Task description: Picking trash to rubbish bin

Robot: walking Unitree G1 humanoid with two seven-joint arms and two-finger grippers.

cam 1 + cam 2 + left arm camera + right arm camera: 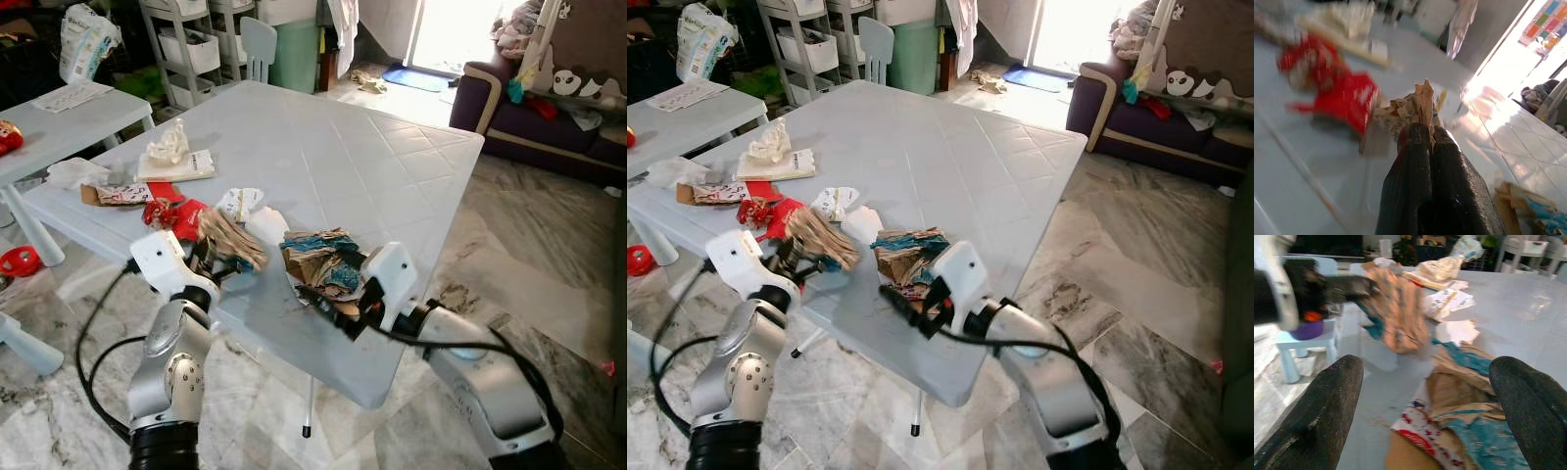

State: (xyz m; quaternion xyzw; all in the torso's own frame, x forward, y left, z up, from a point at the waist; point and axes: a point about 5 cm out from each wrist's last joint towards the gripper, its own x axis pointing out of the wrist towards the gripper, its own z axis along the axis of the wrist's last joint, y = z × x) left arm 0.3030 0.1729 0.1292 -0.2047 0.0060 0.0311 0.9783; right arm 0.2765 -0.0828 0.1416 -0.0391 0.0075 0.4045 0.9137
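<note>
A crumpled brown paper wad [233, 238] is held pinched between the closed fingers of the left gripper [208, 262]; in the left wrist view the two fingers [1415, 186] are pressed together with only a thin edge of the paper caught at their tips. With so little in the grip, the wad could be shed once the arm is swung away from the table [372, 166], though that view is blurred and the depth of the hold cannot be judged with certainty.

The right gripper [328, 299] is held wide open and empty, its fingers [1317, 416] spread to either side of a pile of torn brown and teal packaging [321, 259] lying just ahead of the fingertips at the table's near edge. If the fingers are closed from this low angle, only the top layer may be taken, or loose sheets may be pushed over the edge onto the floor.

Red wrappers [176, 215] lie just beyond the left fingertips. Which container is the rubbish bin cannot be told.
</note>
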